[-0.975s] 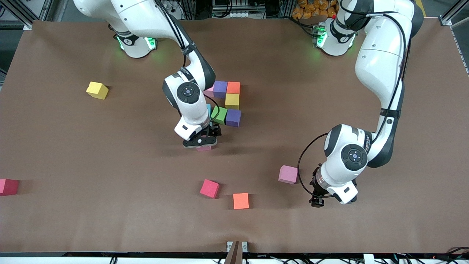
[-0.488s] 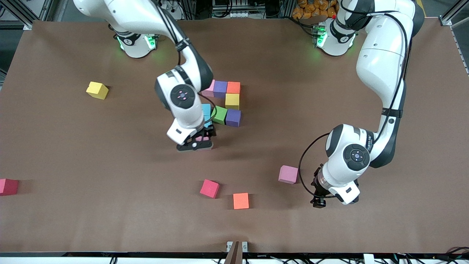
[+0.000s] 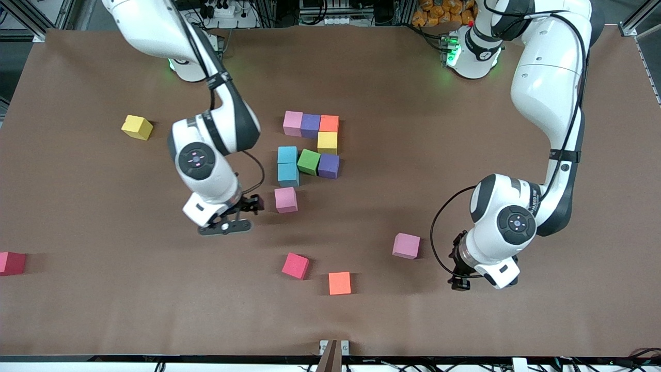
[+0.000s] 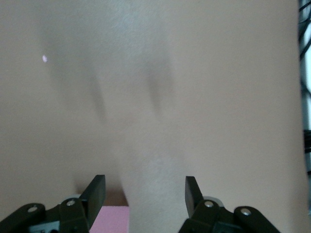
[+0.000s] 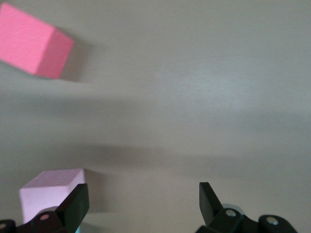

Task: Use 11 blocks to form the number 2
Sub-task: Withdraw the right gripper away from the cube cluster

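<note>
Brown matte table (image 3: 465, 144) carries scattered blocks (image 3: 309, 144); cluttered racks along its edge.

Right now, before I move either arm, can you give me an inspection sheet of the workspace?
Surface: brown table, flat.
Job's things: nine grouped blocks mid-table; loose: yellow block, edge red block, crimson block, orange block, pink block.
Clutter: nothing seen.
Grippers: right gripper open, empty, over bare table beside the group; left gripper open, empty, beside the pink block.
Cables: black cable loops at each wrist.
Surroundings: wires past the table's edge by the bases.
</note>
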Tool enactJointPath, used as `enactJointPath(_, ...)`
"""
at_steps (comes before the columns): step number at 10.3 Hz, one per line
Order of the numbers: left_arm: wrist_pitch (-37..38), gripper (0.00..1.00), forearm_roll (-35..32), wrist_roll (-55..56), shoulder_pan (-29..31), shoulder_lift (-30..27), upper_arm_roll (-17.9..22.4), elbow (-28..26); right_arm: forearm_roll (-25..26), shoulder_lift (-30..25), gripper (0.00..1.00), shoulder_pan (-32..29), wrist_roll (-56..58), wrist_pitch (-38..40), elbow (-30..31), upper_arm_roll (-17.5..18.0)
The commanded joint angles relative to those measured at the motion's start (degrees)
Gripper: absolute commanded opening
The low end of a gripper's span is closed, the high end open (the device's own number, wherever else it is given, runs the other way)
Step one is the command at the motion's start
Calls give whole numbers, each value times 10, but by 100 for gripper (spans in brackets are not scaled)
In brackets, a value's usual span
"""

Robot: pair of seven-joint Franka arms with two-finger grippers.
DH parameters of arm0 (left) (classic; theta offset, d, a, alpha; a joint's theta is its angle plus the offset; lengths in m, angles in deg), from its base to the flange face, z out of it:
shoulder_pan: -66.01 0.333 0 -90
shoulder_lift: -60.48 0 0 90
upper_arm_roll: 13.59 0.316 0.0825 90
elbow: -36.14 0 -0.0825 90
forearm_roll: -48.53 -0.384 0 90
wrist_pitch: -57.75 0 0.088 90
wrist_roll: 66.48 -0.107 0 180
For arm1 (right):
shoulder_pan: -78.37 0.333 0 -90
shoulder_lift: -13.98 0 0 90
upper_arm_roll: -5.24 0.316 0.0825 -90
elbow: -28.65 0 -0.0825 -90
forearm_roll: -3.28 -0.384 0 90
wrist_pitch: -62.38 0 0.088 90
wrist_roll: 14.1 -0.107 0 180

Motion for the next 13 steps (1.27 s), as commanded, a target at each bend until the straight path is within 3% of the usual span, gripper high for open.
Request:
enactJointPath(1, 86, 74, -6, -2, -2, -33, -20, -7, 5, -13, 100, -38, 14, 13, -1, -1)
enactJointPath(4, 106, 74, -2, 7, -21, -27, -33, -7, 5, -12, 100, -84, 72, 18, -28, -3)
enactJointPath(8, 85, 74, -4, 15, -38, 0, -33, -8, -17, -15, 100, -138, 90, 173, -146, 0)
enactJointPath(10, 71, 74, -3, 15, -38, 8, -33, -8, -39, -49, 100, -160, 163, 233, -173, -3)
enactJointPath(11, 58, 74, -2, 16, -38, 13, -33, -8, -33, -70, 100, -167, 174, 239, -173, -5)
enactJointPath(13, 35, 74, 2, 20, -43, 23, -33, -8, -35, -110, 100, -185, 168, 323, -174, -6)
